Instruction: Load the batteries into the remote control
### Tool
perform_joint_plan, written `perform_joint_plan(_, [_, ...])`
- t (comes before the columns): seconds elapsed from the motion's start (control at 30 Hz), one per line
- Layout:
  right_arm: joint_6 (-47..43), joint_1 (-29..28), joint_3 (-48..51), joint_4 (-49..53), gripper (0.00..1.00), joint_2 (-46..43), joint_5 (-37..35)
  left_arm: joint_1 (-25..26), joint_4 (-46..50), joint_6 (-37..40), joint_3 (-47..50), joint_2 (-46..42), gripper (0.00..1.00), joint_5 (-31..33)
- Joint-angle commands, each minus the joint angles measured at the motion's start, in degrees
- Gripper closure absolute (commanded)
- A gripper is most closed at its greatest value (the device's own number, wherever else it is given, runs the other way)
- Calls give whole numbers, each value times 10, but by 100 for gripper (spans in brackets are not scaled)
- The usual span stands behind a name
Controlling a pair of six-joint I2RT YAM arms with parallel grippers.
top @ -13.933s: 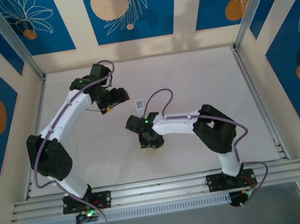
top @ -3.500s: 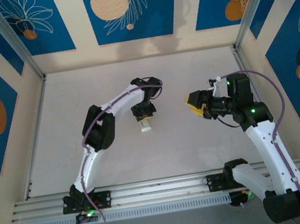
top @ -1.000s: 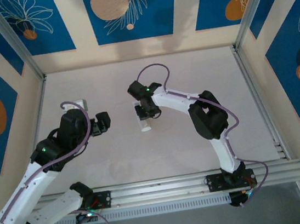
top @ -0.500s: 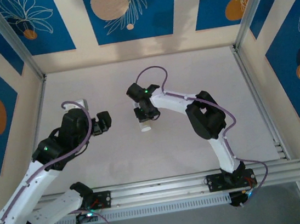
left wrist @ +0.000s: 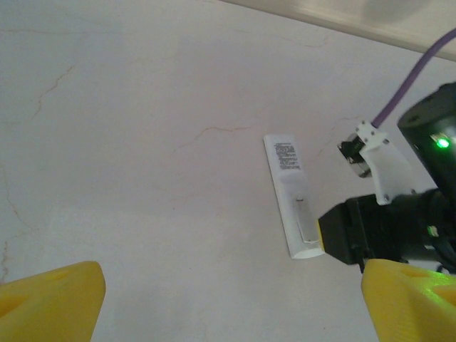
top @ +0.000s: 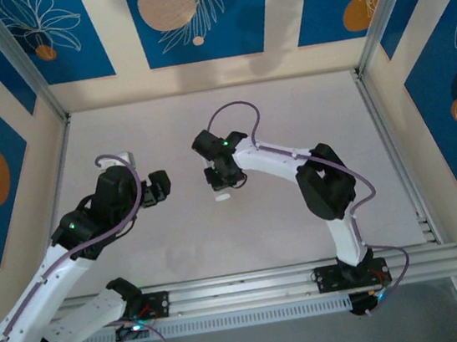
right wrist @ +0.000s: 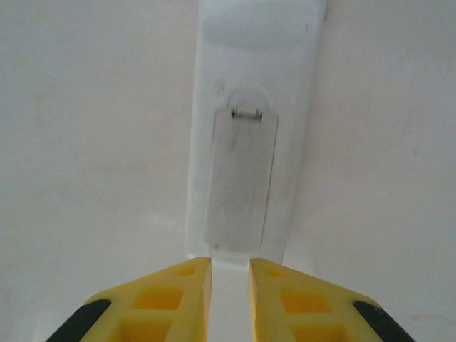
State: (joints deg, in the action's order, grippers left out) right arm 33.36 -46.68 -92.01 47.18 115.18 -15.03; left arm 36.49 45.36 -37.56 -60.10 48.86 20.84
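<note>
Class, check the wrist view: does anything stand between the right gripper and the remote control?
Nothing visible does: the right gripper hangs just at the near end of the remote control, which lies back up on the table.

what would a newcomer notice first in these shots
A white remote lies back-up in the middle of the table, its battery cover closed. The right gripper sits right at one end of it, yellow fingers barely a slit apart. Off to the left, the left gripper hovers wide open above the table, pointed toward the remote.
</note>
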Motion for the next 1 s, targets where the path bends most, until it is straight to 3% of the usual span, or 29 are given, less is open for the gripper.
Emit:
perform_joint_plan(0.0, [22,-8,23,3,78,-23,-3,-6,-8,-9,9,-3,7,-10])
perform_joint_plan(0.67, [1,-6,-27,-4,82,60,-31,-12,-11,-17,14,0,7,-21])
perform_joint_plan(0.97, [4,8,-46,3,80,55,-33,-13,-9,-16,15,-2,7,-21])
